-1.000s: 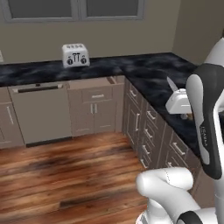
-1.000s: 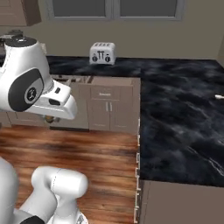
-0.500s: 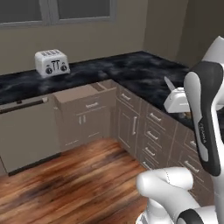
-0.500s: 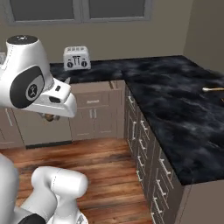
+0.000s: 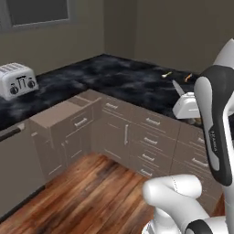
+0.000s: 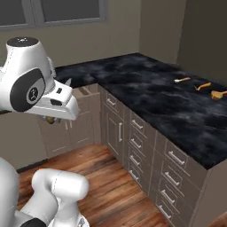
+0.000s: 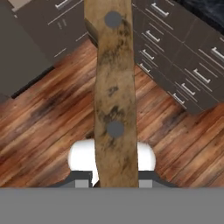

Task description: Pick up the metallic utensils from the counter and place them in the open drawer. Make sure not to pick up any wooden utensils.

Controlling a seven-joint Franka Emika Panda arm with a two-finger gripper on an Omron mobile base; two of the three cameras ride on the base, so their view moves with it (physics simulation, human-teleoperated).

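Note:
My gripper (image 7: 114,177) is shut on the knife (image 7: 113,87), whose brown riveted handle runs up the middle of the hand view over the wood floor. In the left base view its grey blade (image 5: 178,87) sticks up from the white hand. The open drawer (image 5: 61,117) juts from the taupe cabinets at the left, away from the hand. Far along the black marble counter (image 6: 146,88) lie a slim orange fork (image 6: 204,86), a pale slim utensil (image 6: 182,80) and, at the right edge, a broad tan wooden utensil (image 6: 218,94).
A silver toaster (image 5: 17,80) stands on the counter at the far left. Closed drawers with silver bar handles (image 6: 137,125) line the cabinet run below the counter. Bare wood floor (image 5: 91,196) lies between the robot and the cabinets.
The whole picture has shifted: the base has turned, so toaster and open drawer slid left and the counter's far utensils came into view. The knife stays in the gripper.

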